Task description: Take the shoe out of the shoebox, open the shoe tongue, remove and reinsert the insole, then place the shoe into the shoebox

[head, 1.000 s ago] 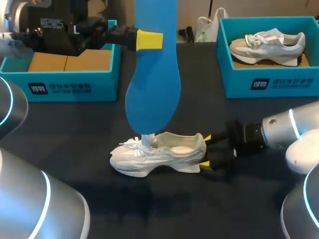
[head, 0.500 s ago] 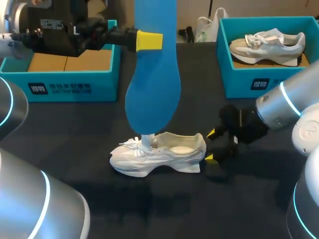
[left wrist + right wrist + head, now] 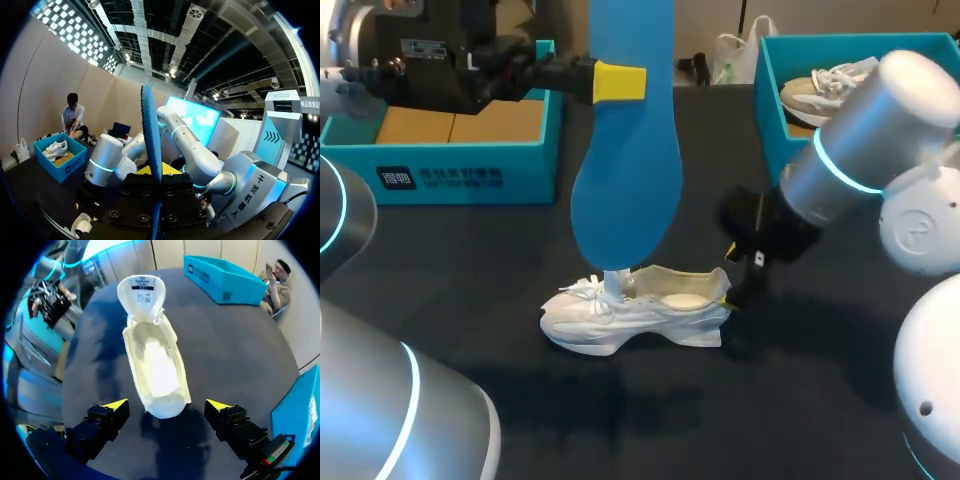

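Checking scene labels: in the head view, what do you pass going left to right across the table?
left shoebox → blue insole → right pincer → right shoebox

The shoebox (image 3: 440, 178) at ten o'clock on the table (image 3: 620, 420) has a dark label with white print on its front. The shoe tongue (image 3: 141, 290) has a white tag with dark print. Both are too small to read.
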You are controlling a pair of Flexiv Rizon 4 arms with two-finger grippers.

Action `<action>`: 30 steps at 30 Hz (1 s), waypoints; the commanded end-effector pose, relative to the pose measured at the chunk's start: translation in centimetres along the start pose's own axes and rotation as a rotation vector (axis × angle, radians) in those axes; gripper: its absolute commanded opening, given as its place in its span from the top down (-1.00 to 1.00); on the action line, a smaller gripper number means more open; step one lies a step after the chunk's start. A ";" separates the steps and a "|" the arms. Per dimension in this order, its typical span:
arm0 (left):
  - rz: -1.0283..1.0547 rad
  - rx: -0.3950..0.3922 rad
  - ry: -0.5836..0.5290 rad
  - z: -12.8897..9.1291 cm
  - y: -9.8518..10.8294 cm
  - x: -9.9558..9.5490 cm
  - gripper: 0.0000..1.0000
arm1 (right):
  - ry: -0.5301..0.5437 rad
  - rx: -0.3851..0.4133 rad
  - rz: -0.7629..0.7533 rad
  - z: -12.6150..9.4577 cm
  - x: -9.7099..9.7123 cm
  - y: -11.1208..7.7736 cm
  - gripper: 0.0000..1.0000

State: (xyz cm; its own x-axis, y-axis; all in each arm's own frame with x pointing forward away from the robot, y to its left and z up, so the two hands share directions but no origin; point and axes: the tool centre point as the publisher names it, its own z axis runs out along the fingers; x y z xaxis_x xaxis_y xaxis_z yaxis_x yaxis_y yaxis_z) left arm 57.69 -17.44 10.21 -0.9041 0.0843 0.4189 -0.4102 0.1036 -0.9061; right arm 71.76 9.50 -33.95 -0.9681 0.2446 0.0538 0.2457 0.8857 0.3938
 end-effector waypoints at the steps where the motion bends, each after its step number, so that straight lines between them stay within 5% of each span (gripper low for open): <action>1: 0.000 -0.002 0.000 0.1 0.0 0.0 1.00 | -0.064 0.584 -0.036 0.4 0.2 0.9 -1.00; 21: 0.000 -0.002 0.000 0.1 0.0 0.0 1.00 | -0.086 0.517 -0.056 0.2 0.0 2.6 -1.00; 26: 0.000 -0.002 0.000 0.1 0.0 0.0 1.00 | -0.120 0.499 -0.088 -0.4 -0.8 4.1 -1.00; 30: 0.000 -0.002 0.000 0.1 0.0 0.0 1.00 | -0.093 0.491 -0.123 1.3 -2.4 4.5 -1.00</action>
State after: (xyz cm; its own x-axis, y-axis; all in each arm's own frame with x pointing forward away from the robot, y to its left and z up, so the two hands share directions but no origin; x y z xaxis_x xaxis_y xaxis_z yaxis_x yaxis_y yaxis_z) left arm 57.70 -17.43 10.22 -0.9041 0.0843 0.4188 -0.4101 0.1038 -0.9061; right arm 74.12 12.67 -32.15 -0.9860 0.1469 -0.0791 0.1511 0.9873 -0.0493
